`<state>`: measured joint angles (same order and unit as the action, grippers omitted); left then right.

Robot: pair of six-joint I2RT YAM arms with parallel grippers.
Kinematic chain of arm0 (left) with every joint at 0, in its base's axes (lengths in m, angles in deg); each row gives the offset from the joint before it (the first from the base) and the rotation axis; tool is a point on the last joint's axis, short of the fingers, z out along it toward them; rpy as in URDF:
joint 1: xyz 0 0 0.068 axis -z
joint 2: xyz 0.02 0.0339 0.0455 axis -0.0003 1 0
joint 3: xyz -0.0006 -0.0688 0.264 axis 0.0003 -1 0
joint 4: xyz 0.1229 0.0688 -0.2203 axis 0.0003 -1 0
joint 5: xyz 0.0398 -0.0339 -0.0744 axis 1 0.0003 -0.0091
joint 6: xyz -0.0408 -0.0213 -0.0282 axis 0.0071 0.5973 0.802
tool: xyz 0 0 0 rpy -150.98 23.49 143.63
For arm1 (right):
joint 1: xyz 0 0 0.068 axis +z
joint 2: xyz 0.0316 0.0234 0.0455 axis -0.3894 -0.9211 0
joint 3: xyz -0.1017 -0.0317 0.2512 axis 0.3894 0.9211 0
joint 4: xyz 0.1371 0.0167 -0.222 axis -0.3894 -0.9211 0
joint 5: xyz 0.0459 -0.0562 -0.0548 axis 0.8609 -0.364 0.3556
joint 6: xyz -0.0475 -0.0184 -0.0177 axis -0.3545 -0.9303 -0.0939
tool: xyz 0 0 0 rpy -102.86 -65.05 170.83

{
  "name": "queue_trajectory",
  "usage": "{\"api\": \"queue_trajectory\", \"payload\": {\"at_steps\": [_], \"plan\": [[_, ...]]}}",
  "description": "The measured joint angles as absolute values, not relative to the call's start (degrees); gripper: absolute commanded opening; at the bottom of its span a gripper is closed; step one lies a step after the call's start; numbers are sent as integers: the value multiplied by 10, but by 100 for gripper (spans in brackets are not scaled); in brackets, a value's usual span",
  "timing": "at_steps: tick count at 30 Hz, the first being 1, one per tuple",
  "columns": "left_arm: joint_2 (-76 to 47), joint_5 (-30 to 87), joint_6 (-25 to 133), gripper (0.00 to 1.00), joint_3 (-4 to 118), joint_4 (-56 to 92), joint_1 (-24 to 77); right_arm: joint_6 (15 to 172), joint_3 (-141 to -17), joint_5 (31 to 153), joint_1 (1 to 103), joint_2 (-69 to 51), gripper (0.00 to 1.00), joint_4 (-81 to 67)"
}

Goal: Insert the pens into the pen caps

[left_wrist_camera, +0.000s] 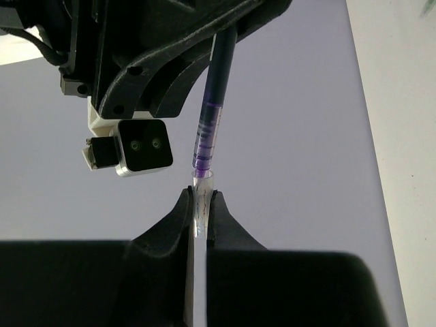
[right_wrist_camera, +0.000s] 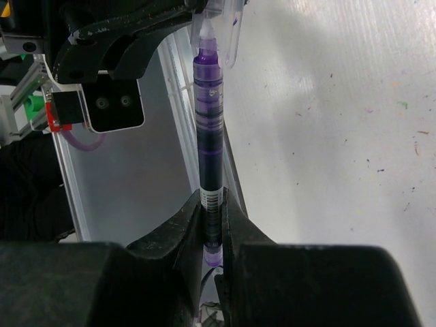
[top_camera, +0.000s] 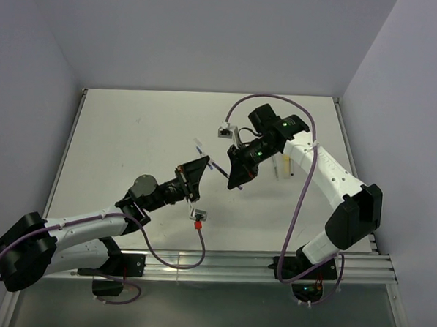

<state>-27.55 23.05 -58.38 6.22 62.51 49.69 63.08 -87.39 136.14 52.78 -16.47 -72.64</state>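
My left gripper (left_wrist_camera: 201, 194) is shut on the pale translucent pen cap (left_wrist_camera: 202, 182), its open end pointing toward my right gripper. My right gripper (right_wrist_camera: 212, 199) is shut on the dark blue pen (right_wrist_camera: 208, 136), near its barcode end. The pen's pale tip sits at the mouth of the cap (right_wrist_camera: 204, 28). In the left wrist view the pen (left_wrist_camera: 212, 116) comes down from above into the cap. In the top view both grippers, left (top_camera: 196, 170) and right (top_camera: 236, 173), meet above the table's middle with the pen (top_camera: 220, 168) between them. Pale yellow pieces (top_camera: 280, 165) lie by the right arm; pen and cap cannot be told apart.
A white plug (top_camera: 225, 132) hangs on the right arm's purple cable and a red plug (top_camera: 198, 223) on the left arm's. An aluminium rail (top_camera: 257, 262) runs along the table's near edge. Grey walls close in the white table (top_camera: 132, 137) at the back and sides.
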Motion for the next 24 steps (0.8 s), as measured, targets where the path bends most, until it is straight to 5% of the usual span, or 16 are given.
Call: {"api": "queue_trajectory", "payload": {"at_steps": [24], "plan": [[-278,337,-611,0,79,554,561,681,-935,1330,540,-214,0,-789]]}}
